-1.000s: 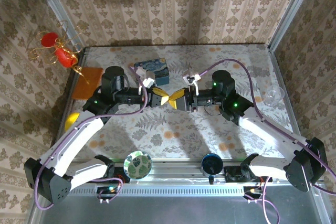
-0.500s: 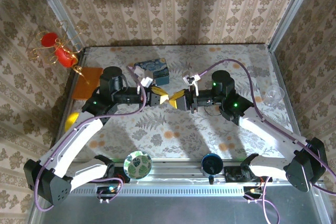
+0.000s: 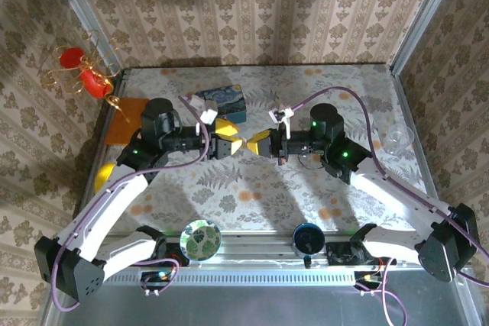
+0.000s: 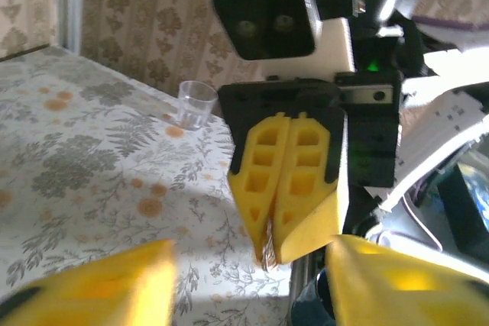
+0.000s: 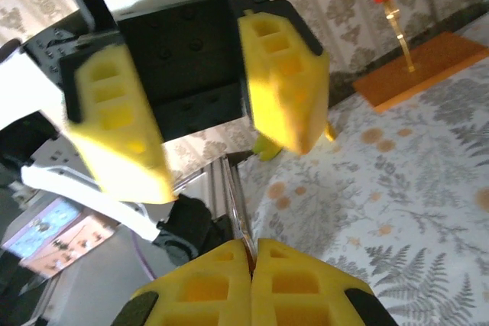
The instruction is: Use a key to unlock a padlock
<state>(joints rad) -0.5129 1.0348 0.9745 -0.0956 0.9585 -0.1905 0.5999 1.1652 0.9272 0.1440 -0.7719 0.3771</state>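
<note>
At the far left, a glossy red ornament [image 3: 82, 72] wound with gold wire is seen against the wall, and a flat orange pad [image 3: 126, 121] is laid on the table [image 3: 252, 196] just beside it. The table is covered with a pale cloth printed with grey ferns and orange blossoms. It is enclosed by walls papered in a beige damask pattern, and a ribbed aluminium rail [image 3: 252, 253] is fitted along its near edge.

The left gripper [image 3: 231, 136] is held above the cloth near the middle, its jaws spread wide with nothing between them. Its blocky, ribbed yellow fingers [image 5: 122, 135] are shown well apart in the right wrist view. Just behind it stands a blue painted tin [image 3: 223, 103] with rounded corners.

The right gripper [image 3: 254, 143] is pointed at the left one, tip toward tip, the two just apart. Its yellow fingers [image 4: 306, 181] are pressed together, and a thin dark metal sliver, taken to be the key [image 4: 267, 248], is pinched at their tips; it is too small for more to be told.

By the rail, a round green patterned disc [image 3: 200, 239] and a dark blue cup [image 3: 308, 238] are placed. At the far right a small clear plastic cup [image 3: 397, 139] stands upright.
</note>
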